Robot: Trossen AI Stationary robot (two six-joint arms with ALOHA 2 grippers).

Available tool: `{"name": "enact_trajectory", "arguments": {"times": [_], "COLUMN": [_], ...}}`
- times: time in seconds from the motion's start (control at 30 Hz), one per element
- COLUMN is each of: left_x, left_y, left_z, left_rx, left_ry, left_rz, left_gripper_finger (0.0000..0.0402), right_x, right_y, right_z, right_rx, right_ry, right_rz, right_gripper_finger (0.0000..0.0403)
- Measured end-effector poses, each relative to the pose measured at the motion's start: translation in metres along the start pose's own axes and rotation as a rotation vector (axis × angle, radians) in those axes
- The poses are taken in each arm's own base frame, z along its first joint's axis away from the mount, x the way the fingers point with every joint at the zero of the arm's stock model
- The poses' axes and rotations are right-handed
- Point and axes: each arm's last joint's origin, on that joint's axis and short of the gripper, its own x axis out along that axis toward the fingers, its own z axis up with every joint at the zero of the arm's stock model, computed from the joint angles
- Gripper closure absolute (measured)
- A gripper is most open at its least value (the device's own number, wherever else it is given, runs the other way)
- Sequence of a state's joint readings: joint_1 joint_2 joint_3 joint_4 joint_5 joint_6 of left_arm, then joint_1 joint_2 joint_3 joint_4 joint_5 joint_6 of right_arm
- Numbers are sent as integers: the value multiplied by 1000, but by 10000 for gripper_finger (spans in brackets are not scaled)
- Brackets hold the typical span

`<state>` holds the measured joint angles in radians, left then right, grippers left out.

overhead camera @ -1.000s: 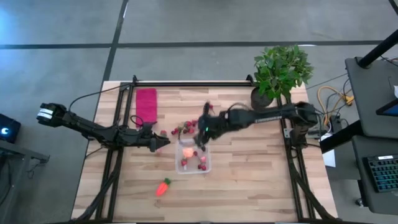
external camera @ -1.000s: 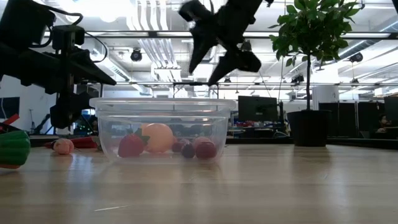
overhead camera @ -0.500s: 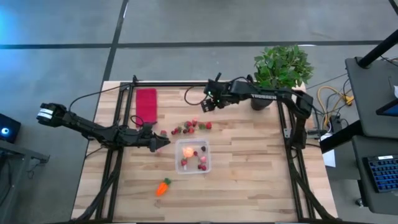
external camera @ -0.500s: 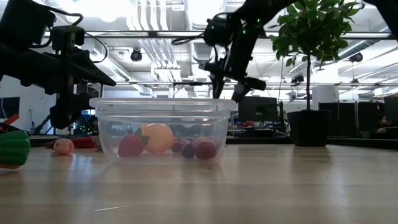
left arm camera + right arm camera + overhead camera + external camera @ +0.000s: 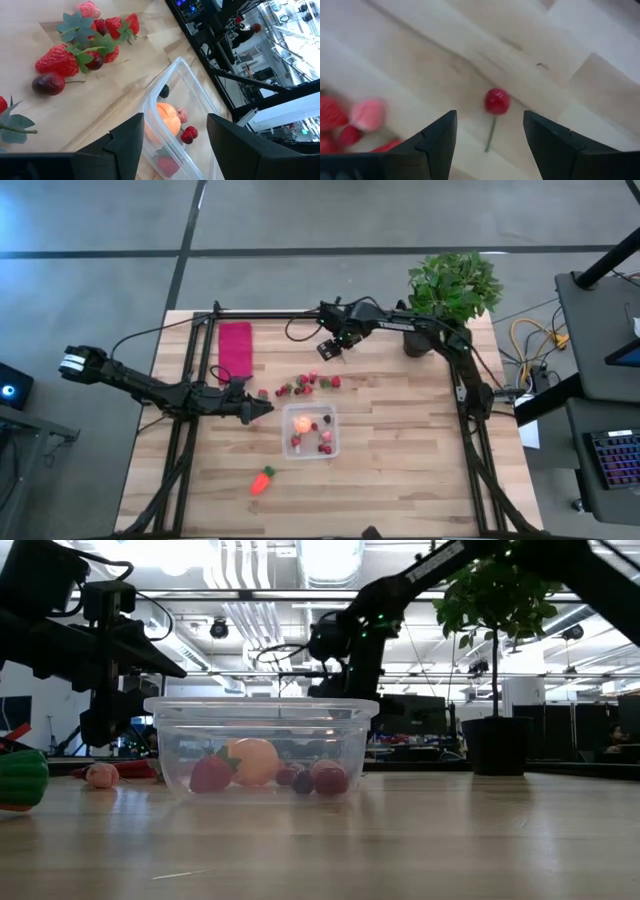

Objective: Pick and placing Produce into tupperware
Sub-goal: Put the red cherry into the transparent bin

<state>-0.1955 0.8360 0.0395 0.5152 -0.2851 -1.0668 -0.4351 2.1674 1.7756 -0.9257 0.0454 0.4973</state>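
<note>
My right tool (image 5: 334, 348) hangs over the far middle of the light wooden plank table (image 5: 400, 470), its two dark fingers (image 5: 435, 145) spread apart with nothing between them. Just below it, on the bare wood, lies a single small red cherry with a thin stem (image 5: 496, 101), apart from both fingers. My right arm reaches in from the far right corner, past the green potted plant (image 5: 452, 292), elbow bent and wrist turned down. A second ago this tool was higher and nearer, right above the container; it has since swung down and away to the far side.

My left tool (image 5: 258, 409) waits low over the table at the left of the container, fingers (image 5: 125, 142) spread and empty, and has not shifted.

The small clear squarish plastic tupperware (image 5: 311, 430) sits near the table's middle. Inside it rest a pale orange round fruit (image 5: 254, 760) and several red and dark berries (image 5: 318, 778). A loose cluster of red strawberries and dark berries with green leaves (image 5: 310, 384) lies on the table just beyond it. The orange carrot with a green top (image 5: 262, 480) lies nearer, left of the container. A folded red cloth (image 5: 235, 346) lies at the far left.
</note>
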Motion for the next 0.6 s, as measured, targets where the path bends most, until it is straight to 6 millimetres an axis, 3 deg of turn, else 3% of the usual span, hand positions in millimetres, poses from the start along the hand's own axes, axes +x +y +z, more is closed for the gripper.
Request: {"name": "enact_trajectory", "arguments": {"times": [0.33, 0.6], "left_x": [0, 0], "left_y": [0, 0], "left_z": [-1, -1], "left_rx": [1, 2], "left_ry": [18, 19], "left_rz": [-9, -9], "left_gripper_finger": [199, 199], "right_x": [22, 39], "right_y": [7, 3], "right_z": [25, 21], "right_rx": [-46, -56], "right_ry": [117, 189], "right_rz": [-51, -75], "right_gripper_finger": [183, 183]}}
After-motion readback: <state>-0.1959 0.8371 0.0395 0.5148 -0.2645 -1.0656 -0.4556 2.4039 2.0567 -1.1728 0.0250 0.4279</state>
